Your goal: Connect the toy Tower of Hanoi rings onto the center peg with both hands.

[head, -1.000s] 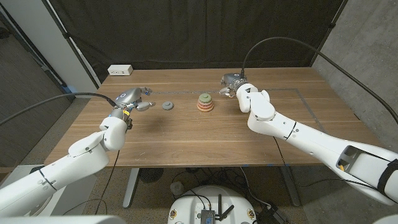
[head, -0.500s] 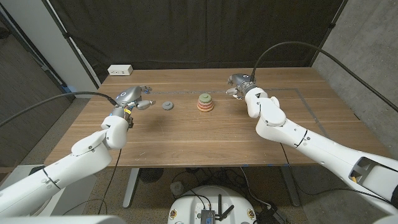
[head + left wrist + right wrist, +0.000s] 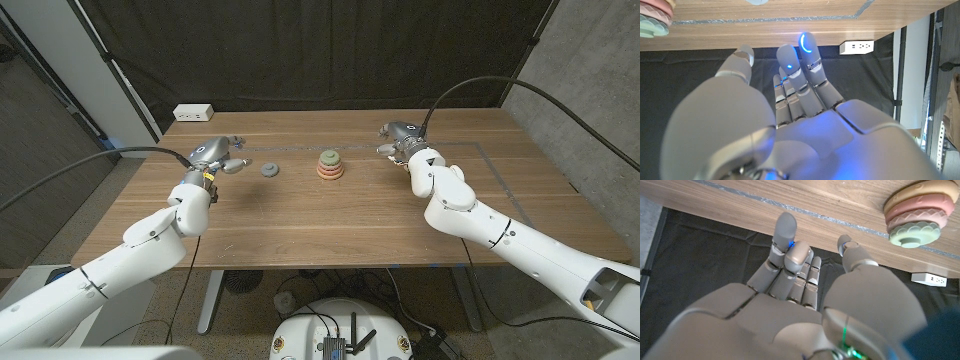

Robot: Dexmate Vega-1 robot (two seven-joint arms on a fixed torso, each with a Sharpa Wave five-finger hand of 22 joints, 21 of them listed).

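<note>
On the table (image 3: 300,215), a stack of rings (image 3: 329,165) stands between two empty, spread-fingered hands, left hand (image 3: 214,155) near a loose grey ring (image 3: 268,170), right hand (image 3: 400,135) well apart.

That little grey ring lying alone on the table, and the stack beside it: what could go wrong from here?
The grey ring lies flat on the table, so the left hand may struggle to get fingers under it and could push it away. The ring stack stands free; a bump from the right hand might topple it. Both hands hold nothing.
</note>
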